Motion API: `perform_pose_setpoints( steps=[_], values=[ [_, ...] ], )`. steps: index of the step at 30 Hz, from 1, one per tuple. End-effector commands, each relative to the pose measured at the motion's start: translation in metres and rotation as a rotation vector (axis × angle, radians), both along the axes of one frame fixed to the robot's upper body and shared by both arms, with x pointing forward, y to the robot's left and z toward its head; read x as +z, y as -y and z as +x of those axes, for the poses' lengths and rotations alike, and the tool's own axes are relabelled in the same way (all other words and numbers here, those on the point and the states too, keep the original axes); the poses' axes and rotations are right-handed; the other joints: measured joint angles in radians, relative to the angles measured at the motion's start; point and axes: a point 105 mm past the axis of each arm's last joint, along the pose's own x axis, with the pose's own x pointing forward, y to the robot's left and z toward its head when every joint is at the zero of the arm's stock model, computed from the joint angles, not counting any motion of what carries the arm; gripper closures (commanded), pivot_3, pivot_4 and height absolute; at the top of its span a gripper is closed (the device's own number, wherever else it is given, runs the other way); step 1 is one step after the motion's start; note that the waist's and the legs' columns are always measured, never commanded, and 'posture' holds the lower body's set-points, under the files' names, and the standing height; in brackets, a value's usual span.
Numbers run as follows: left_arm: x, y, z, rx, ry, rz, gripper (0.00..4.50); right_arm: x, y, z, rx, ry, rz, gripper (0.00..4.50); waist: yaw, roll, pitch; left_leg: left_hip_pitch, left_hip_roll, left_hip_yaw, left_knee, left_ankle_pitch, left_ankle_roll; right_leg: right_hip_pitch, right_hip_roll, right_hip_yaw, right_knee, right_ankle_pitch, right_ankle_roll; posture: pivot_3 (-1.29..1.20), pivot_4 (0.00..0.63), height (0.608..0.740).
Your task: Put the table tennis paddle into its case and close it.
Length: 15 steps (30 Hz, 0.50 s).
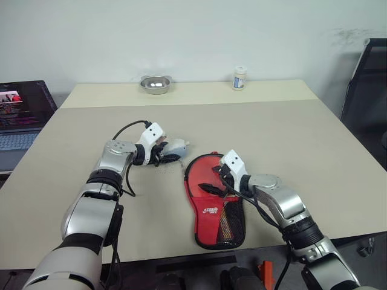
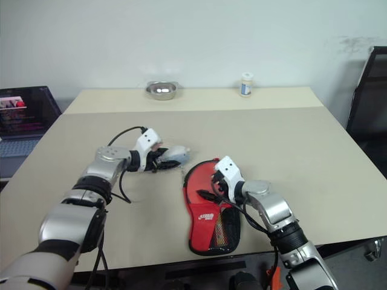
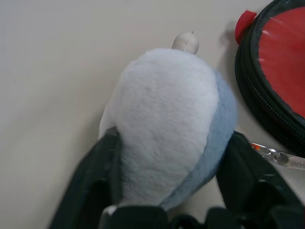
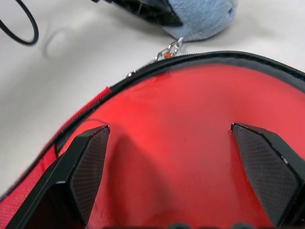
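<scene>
Progress: paddle (image 4: 190, 143) lies inside the case (image 1: 213, 205), out of sight under the red front cover; zip not yet closed
Left claw (image 3: 167, 191): clamped on the grey plush pouch (image 3: 171, 119) chained to the zip, just beside the case's round end
Right claw (image 4: 181, 167): spread wide, hovering over the case's front cover
Position: case near the desk (image 1: 272, 139) front edge
Surroundings: steel bowl (image 1: 155, 84), small bottle (image 1: 239, 78) at the far edge, well apart; nothing obstructs

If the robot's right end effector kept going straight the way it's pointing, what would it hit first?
Most likely the red front cover of the table tennis paddle's case; the right end effector, fingers wide, points at it.
</scene>
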Motion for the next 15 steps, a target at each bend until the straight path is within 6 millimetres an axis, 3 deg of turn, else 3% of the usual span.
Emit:
perform_pose_setpoints(
  steps=[1, 6, 15],
  values=[
    [0.005, 0.009, 0.003, -0.019, 0.030, 0.026, 3.00, -0.024, 0.007, -0.009, 0.009, -0.085, -0.092, 0.00, 0.000, -0.002, -0.002, 0.000, 0.000, 0.000, 0.000, 0.000, 0.000, 0.000, 0.000, 0.000, 0.000, 0.000, 0.000, 0.00, 0.150, 0.740],
    [0.012, 0.012, 0.018, 0.043, 0.121, 0.174, 4.21, -0.042, 0.021, -0.011, -0.010, -0.155, -0.170, 0.00, 0.003, -0.007, -0.011, 0.002, 0.000, 0.000, 0.000, 0.000, 0.000, 0.002, 0.000, 0.000, 0.000, -0.002, 0.003, 0.00, 0.150, 0.740],
    [0.065, 0.062, 0.052, 0.168, 0.399, 0.278, 4.26, -0.058, 0.025, -0.012, -0.011, -0.229, -0.201, 0.00, 0.005, -0.012, -0.015, 0.007, -0.001, 0.000, 0.001, 0.000, 0.000, 0.007, -0.001, 0.000, 0.001, -0.001, 0.003, 0.00, 0.150, 0.740]
  ],
)
